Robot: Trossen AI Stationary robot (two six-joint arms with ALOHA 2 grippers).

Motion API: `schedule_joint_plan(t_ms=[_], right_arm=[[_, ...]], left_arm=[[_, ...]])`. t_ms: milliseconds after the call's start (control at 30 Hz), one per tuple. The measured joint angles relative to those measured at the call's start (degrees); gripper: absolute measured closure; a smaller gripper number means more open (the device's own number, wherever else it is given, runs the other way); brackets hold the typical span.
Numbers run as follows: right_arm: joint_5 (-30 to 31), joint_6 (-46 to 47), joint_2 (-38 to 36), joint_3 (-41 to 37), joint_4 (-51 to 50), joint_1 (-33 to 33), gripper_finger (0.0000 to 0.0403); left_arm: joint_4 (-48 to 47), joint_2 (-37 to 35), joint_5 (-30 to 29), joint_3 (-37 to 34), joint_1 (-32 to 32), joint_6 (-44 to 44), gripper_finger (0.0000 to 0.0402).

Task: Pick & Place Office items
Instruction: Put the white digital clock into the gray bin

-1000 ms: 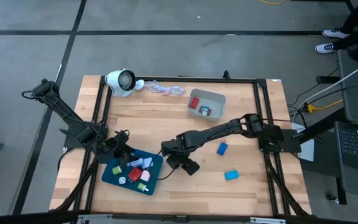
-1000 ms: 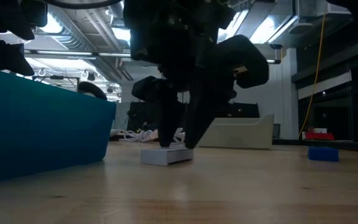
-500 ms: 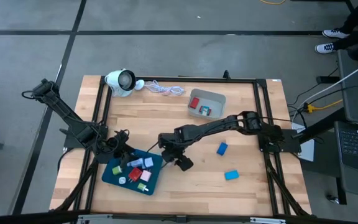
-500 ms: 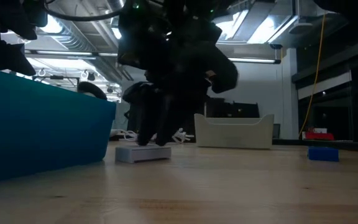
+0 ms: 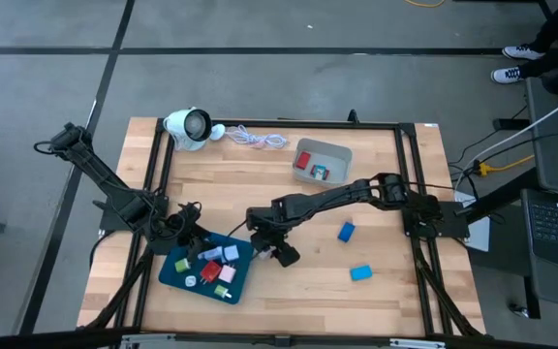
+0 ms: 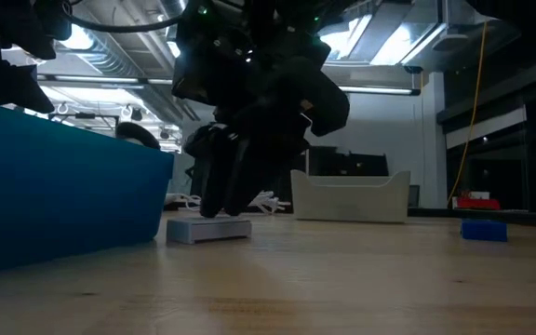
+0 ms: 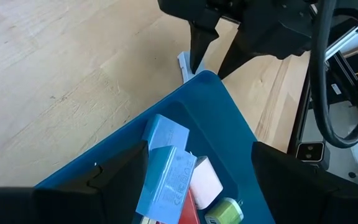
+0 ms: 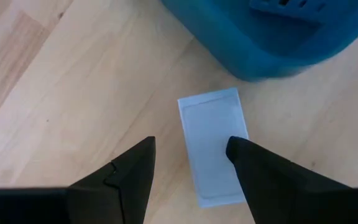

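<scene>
the right gripper [image 8: 188, 168] is down at the little pale blue flat piece [image 8: 213, 146], which lies on the table [image 5: 298, 291] right by a corner of the blue tray [image 5: 168, 272], toward the table's front edge. its fingers [image 8: 257, 168] are partly open. one tip sits on the piece and the other is on bare wood beside it, so it is not holding it yet.

the piece looks thin, hard, light and smooth. it may slide when poked. i think the long side edges are the best place to pinch.

the left gripper [image 7: 194, 180] hangs over the tray, open wide and holding nothing. more small pieces lie in the tray, like a light blue block [image 7: 166, 171].

in the low view the dark fingertips show plainly, reaching down to the top of the piece.
</scene>
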Motion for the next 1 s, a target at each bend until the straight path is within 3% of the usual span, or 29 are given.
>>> schedule_joint_plan(t_ms=[300, 1000], right_arm=[[1.5, 1.7, -3.1, 4.4, -3.7, 0.0, 0.0183], [1.4, -4.1, 1.1, 4.5, -3.3, 0.0, 0.0183]], left_arm=[[0.1, 0.0, -1.1, 0.0, 0.0, 0.2, 0.0121], [0.0, 0.0, -1.0, 0.0, 0.0, -0.4, 0.0121]])
